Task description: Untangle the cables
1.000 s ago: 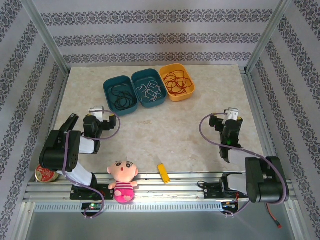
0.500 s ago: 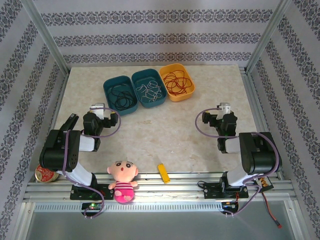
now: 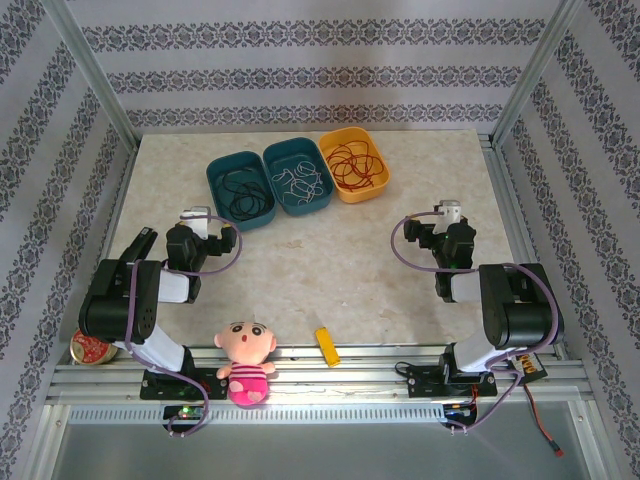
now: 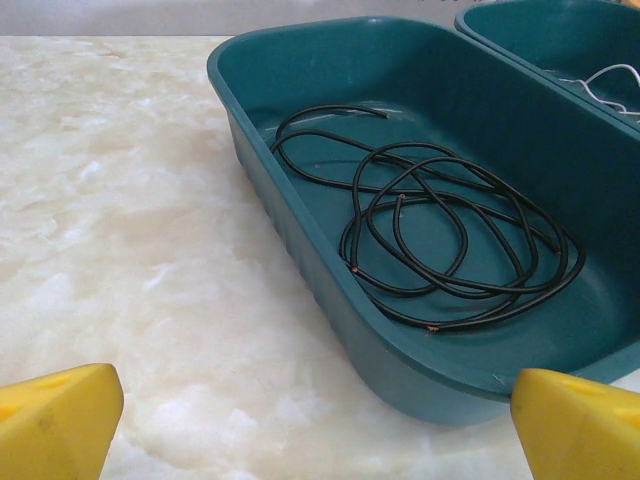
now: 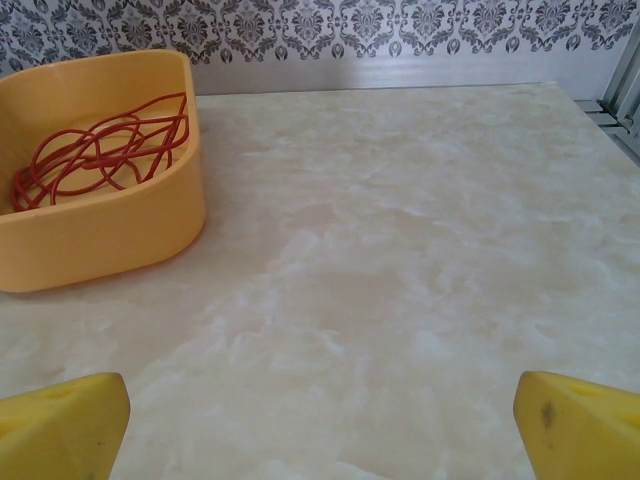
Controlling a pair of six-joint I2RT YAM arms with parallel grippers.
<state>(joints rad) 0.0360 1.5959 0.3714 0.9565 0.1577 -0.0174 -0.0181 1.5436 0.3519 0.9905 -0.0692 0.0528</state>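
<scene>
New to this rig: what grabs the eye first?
Three bins in a row at the table's far side: teal bin with black cables, second teal bin with white cables, yellow bin with red cables. A pink doll sits at the near edge, beside a yellow block.

A thin black wire [image 4: 460, 292] lies loosely coiled in one teal plastic tub [image 4: 470, 110]. A curly white wire [image 3: 300, 182] lies in the neighbouring teal tub [image 3: 296, 144], and a looped red wire [image 5: 95, 150] in the yellow tub [image 5: 100, 240].

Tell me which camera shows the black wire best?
The left wrist view: the black wire lies close up, its loops and bare ends clear inside the teal tub. The top view shows it as a small dark squiggle in that tub. The right wrist view faces the red wire in the yellow tub.
</scene>
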